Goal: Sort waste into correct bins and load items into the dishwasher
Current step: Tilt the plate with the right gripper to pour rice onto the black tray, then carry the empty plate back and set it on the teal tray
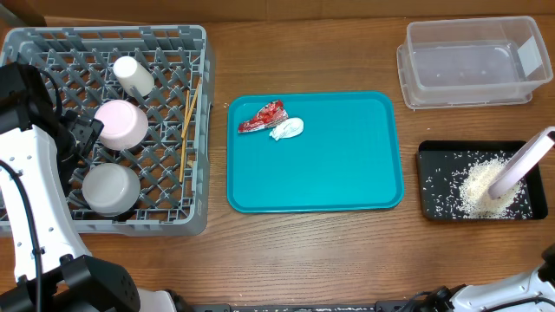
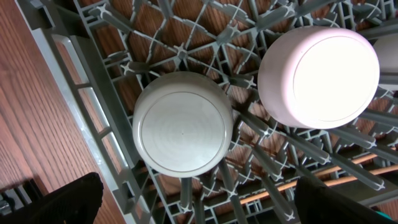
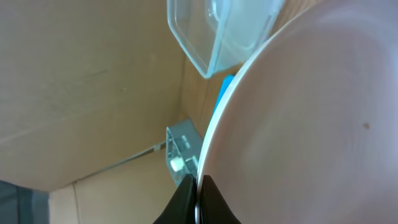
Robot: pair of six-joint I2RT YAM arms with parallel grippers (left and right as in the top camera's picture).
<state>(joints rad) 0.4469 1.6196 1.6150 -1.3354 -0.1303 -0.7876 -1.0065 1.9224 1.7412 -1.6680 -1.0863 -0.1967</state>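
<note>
Grip, right side: the right claw (image 3: 199, 198) is pressed together on the rim of the plate (image 3: 311, 112), pinching its edge.
Plate, position: held steeply tilted above the black tray (image 1: 434, 208), with its lower edge at the heap of food. Whether the two touch cannot be told.
Plate, reason for tilt: probably so that leftovers slide off into the tray before the plate goes to be washed.
Black tray, contents: rice crumbs (image 1: 475, 186), heaped beneath the plate and scattered thinly toward the left wall.
Clear tub (image 1: 464, 74): stands on the desk (image 1: 303, 260) just behind the black tray. Its floor shows only faint specks, too small to identify.
Teal tray (image 1: 347, 173): lies mid-desk between the rack and the bins. It bears the red wrapper (image 1: 263, 117) and the white scrap (image 1: 287, 129), which touch each other near its far left corner. Neither is sorted yet.
Grip, left side: the left claw (image 2: 199, 186) is spread wide and holds nothing, hovering over the near part of the rack (image 1: 130, 227).
Rack, contents: the cup (image 1: 134, 76) sits at the far side, the pink bowl (image 2: 320, 74) in the middle and the grey bowl (image 2: 181, 127) nearest. Both bowls sit base-up, apparently so that they drain. The chopsticks (image 1: 188, 121) lie along the right side of the grid floor.
Remaining, as judged: plate to the rack, wrapper and scrap to a bin.
</note>
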